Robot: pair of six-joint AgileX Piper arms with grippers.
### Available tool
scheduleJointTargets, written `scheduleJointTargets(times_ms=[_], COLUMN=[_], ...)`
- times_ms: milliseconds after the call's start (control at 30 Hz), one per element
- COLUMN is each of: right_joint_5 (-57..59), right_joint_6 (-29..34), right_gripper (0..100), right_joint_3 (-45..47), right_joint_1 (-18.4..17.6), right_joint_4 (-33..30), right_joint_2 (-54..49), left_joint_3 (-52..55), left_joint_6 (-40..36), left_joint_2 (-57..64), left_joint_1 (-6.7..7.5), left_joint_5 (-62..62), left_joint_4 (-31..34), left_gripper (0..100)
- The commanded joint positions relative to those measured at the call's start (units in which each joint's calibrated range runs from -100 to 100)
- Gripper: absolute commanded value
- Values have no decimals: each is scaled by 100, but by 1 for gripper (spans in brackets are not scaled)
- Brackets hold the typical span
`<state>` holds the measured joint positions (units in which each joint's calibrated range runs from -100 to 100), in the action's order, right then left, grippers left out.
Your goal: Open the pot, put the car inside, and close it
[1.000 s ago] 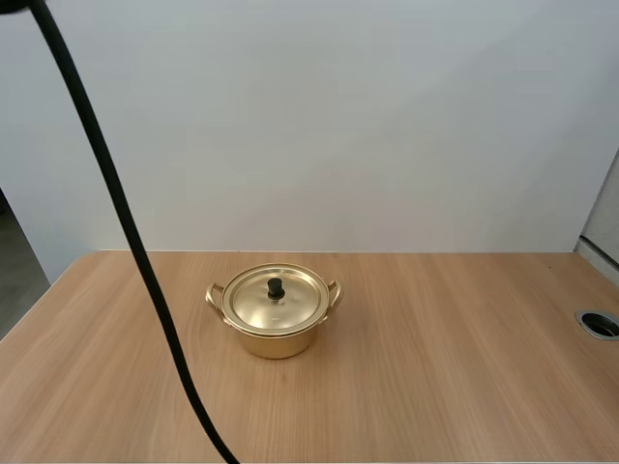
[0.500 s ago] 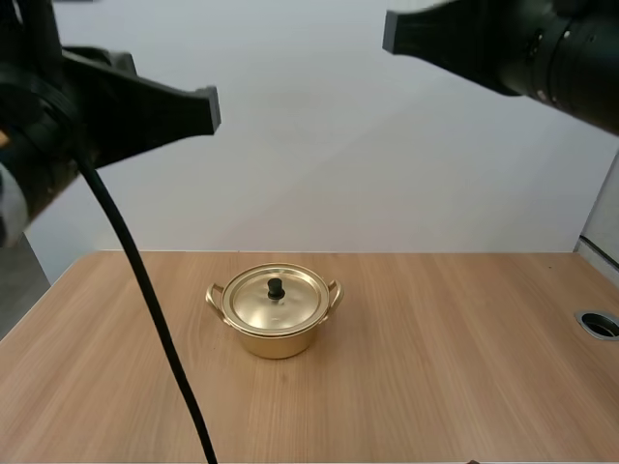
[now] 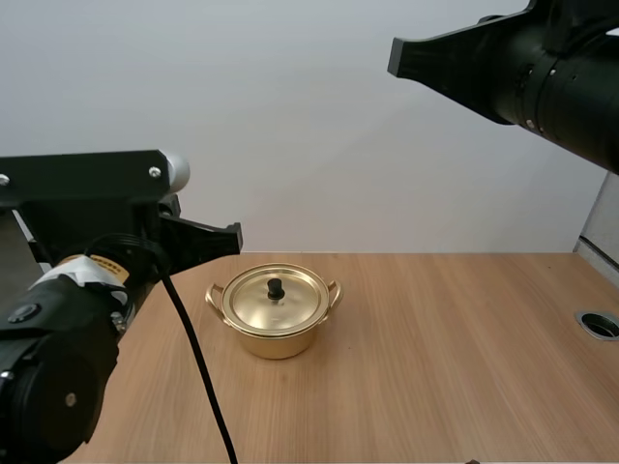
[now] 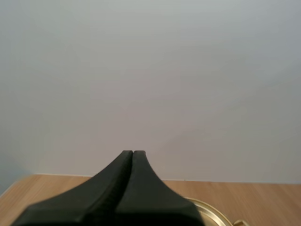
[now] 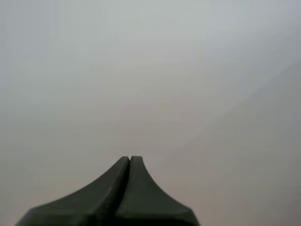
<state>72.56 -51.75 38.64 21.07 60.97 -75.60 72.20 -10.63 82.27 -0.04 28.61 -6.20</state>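
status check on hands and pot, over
Left hand shut, empty, near the pot. Right hand shut, empty, held high. Pot on the table, lid on.

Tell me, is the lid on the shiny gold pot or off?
On. The lid lies flat on the pot, its black knob pointing up, with no gap showing at the rim. What is inside cannot be told.
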Motion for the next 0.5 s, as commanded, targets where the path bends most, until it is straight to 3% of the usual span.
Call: scheduleJointTargets(times_ms=[0, 200, 467], right_joint_5=[9, 9, 9], right_joint_6=[-3, -3, -3], right_gripper=[0, 0, 0], right_joint_3=[4, 4, 4], right_joint_1=[2, -65, -942], right_joint_4=[-1, -13, -27], right_joint_2=[3, 3, -252], left_joint_3=[253, 770, 1328], left_joint_6=[-7, -7, 14], left_joint_2=[8, -22, -22], left_joint_1=[0, 0, 0], left_joint_5=[-6, 143, 143], left_joint_4=[3, -45, -45], left_gripper=[0, 0, 0])
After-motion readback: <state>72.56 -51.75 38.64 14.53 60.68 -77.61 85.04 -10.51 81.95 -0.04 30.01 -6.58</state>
